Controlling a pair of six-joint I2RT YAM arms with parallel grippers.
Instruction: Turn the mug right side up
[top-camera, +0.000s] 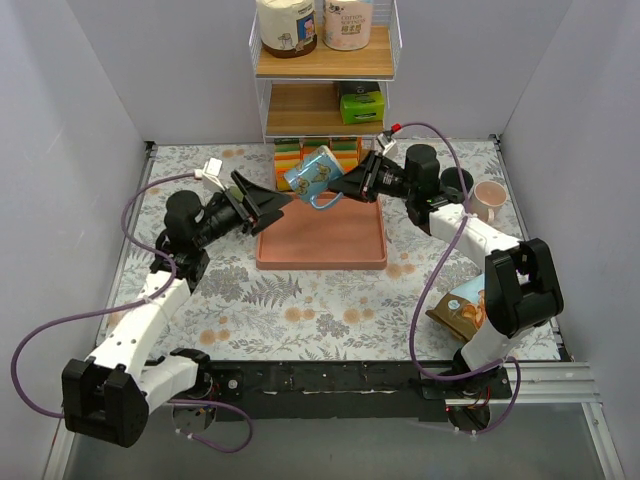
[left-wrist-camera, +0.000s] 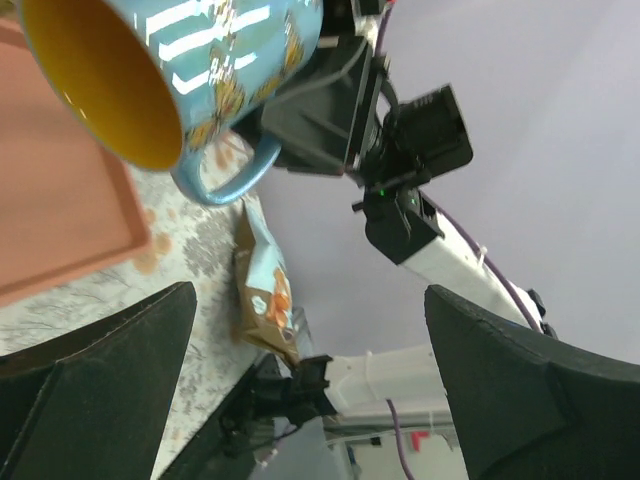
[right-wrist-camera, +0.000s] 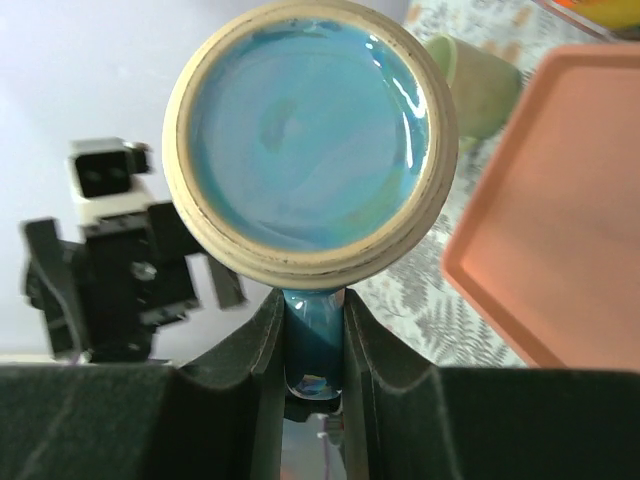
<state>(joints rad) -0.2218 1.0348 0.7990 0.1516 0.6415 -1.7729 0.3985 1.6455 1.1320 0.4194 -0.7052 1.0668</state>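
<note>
The mug is blue with butterflies and a yellow inside. It hangs tilted in the air above the far edge of the salmon tray. My right gripper is shut on the mug's blue handle; the mug's glazed blue base faces the right wrist camera. My left gripper is open and empty, just left of and below the mug. In the left wrist view the mug's yellow mouth faces the camera at top left, beyond the wide-apart fingertips.
A pink mug stands at the far right. A snack bag lies at the near right. A wooden shelf unit with boxes and jars stands at the back, with striped coloured items below it. A pale green cup shows left of the tray.
</note>
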